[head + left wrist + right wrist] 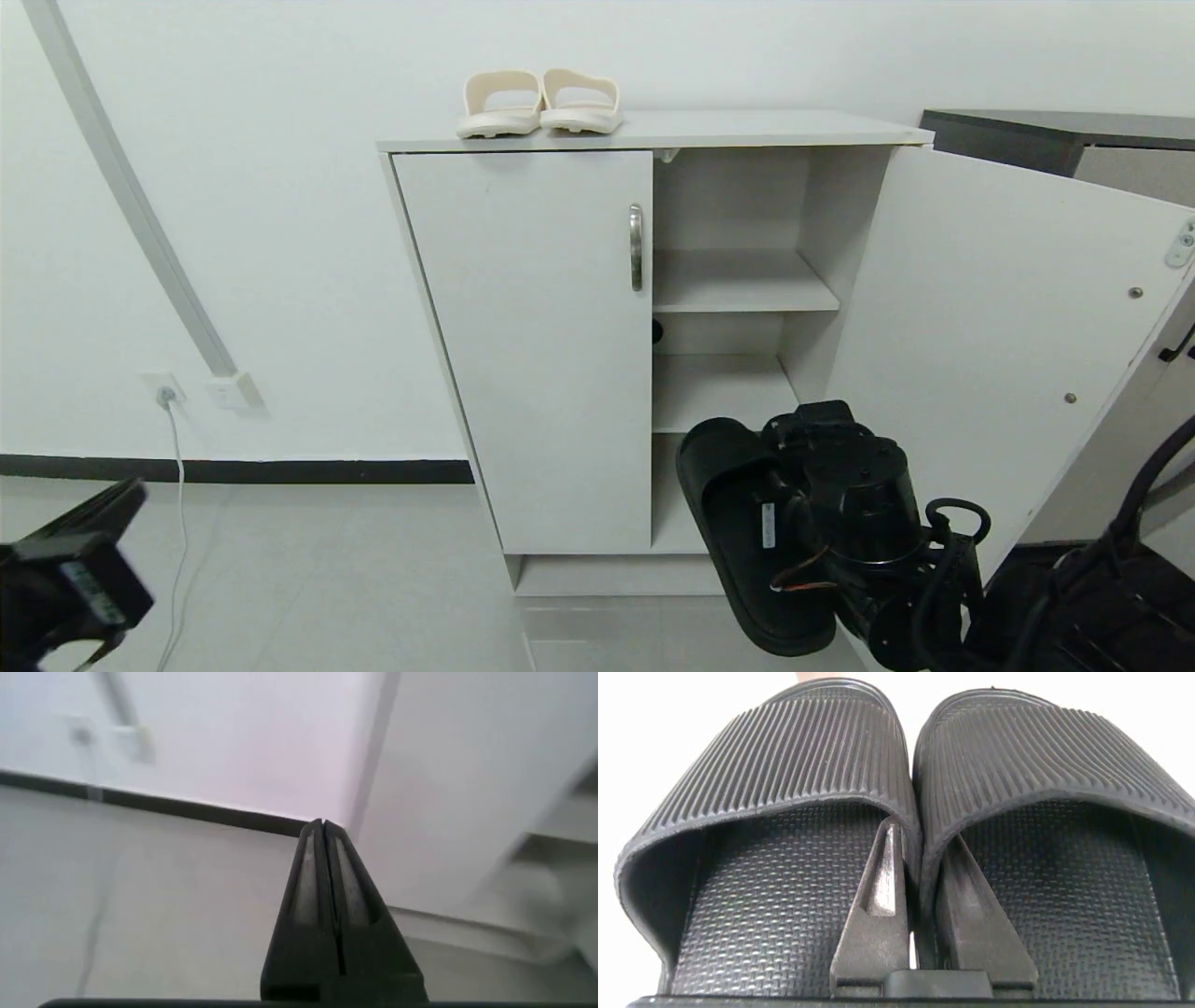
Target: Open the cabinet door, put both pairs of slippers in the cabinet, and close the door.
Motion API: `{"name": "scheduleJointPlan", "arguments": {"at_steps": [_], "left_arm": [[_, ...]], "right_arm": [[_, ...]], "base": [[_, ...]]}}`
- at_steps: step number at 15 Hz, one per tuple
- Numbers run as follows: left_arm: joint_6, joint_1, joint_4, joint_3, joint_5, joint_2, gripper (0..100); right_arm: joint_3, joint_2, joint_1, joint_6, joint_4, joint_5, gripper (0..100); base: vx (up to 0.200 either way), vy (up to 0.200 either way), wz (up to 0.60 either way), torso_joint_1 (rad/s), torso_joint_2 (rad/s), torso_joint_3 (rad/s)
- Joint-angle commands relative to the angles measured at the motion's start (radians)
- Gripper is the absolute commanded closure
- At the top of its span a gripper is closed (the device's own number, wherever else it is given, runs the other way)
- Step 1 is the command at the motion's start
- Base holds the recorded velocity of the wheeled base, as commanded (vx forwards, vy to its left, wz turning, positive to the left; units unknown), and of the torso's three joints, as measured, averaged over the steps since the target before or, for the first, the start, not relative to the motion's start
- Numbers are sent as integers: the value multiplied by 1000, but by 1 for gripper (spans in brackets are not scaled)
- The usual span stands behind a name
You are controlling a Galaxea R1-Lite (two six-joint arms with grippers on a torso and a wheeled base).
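Your right claw is clamped on the black slippers, one finger inside each shoe, pinching their inner sides together. You hold the pair before the lower right compartment of the cabinet, whose right door stands open and left door shut. The cream slippers sit on top. Your left claw, fingers pressed together, hangs low over the floor, well left of the cabinet.

The right arm hides part of the black slippers, which screen the cabinet's lowest compartment (partly).
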Motion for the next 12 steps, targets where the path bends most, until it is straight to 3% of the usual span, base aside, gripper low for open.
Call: {"name": "scheduleJointPlan", "arguments": {"at_steps": [1, 3, 4, 5, 7, 9, 10, 12], "left_arm": [[12, 185, 30, 171, 35, -304, 100], [30, 280, 133, 234, 29, -474, 100], [40, 289, 177, 237, 26, -528, 100], [66, 286, 323, 237, -22, -687, 100], [113, 289, 495, 222, -198, -847, 100], [110, 289, 443, 239, -309, -847, 100], [104, 288, 449, 239, -411, -847, 100], [103, 288, 500, 237, -506, -847, 100]], "right_arm": [[3, 9, 0, 0, -1, 0, 100], [15, 12, 0, 0, -1, 0, 100], [17, 15, 2, 0, -1, 0, 100], [17, 16, 2, 0, -1, 0, 100], [26, 16, 3, -3, -1, 0, 100], [28, 19, 10, -1, -1, 2, 100], [28, 24, 10, 0, -2, 2, 100], [44, 27, 13, 0, -2, 9, 100]], "base": [[0, 0, 0, 0, 0, 0], [0, 0, 0, 0, 0, 0], [0, 0, 0, 0, 0, 0], [0, 0, 0, 0, 0, 0], [0, 0, 0, 0, 0, 0], [0, 0, 0, 0, 0, 0], [0, 0, 0, 0, 0, 0], [0, 0, 0, 0, 0, 0]]}}
